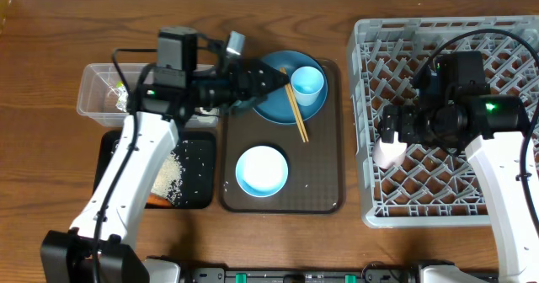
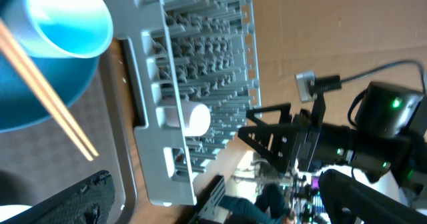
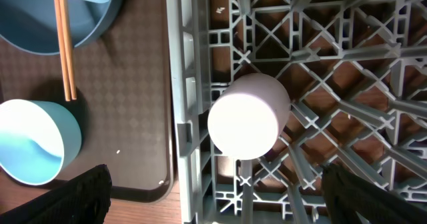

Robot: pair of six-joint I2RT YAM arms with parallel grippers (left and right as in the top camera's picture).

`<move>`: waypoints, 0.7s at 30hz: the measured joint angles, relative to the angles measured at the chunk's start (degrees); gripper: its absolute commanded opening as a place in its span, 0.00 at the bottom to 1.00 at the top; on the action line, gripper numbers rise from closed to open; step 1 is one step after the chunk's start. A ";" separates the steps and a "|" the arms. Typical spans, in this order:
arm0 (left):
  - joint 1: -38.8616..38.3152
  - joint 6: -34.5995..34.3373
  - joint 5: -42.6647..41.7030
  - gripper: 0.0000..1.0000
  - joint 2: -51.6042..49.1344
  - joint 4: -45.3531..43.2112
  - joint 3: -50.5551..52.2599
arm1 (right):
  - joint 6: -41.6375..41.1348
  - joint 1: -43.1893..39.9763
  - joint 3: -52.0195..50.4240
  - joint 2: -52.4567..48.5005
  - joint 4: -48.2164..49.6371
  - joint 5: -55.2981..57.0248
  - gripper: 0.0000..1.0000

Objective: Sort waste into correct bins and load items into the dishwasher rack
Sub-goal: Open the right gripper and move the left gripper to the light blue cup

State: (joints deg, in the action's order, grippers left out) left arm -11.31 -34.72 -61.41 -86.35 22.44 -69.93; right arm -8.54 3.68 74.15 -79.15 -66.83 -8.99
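Near the left wall of the dishwasher rack (image 1: 361, 106), the pink cup (image 3: 248, 116) sits among the pegs. It is between the right gripper's (image 3: 215, 187) widely spread fingers, which stand apart from it. At upper centre, the left gripper (image 1: 274, 79), also spread wide and empty, hovers at the left rim of the blue plate (image 1: 268, 108). The plate carries the blue cup (image 1: 307, 82) and chopsticks (image 1: 297, 114).

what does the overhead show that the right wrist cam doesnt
Only the overhead: the clear tub and the black tray with loose rice. Only the right wrist: the whole pale round end of the pink cup, which is partly covered when seen from above. Both: the dishwasher rack, the pale blue bowl, the chopsticks, the blue plate and the brown tray.
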 measured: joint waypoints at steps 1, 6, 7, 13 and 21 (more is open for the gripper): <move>-0.92 0.00 0.28 0.99 0.00 0.00 0.00 | 0.00 0.00 0.00 0.00 -0.04 0.00 0.99; -5.27 0.00 8.96 0.89 0.00 -0.24 0.00 | 0.00 -0.02 0.00 0.00 -0.39 0.00 0.99; -6.40 0.09 12.81 0.90 0.00 -0.31 0.00 | 0.00 0.00 0.00 0.00 -0.44 0.00 0.99; -14.01 0.00 37.46 0.89 -0.17 -2.23 0.02 | 0.00 0.00 0.00 0.00 -1.27 0.00 0.99; -22.14 -0.07 59.43 0.79 -6.08 -12.55 0.04 | -0.02 0.00 0.00 0.00 -3.10 -0.02 0.99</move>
State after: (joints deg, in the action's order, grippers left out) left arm -33.45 -34.79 -1.98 -92.42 9.89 -69.89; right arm -8.56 3.68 74.15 -79.15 -69.93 -9.02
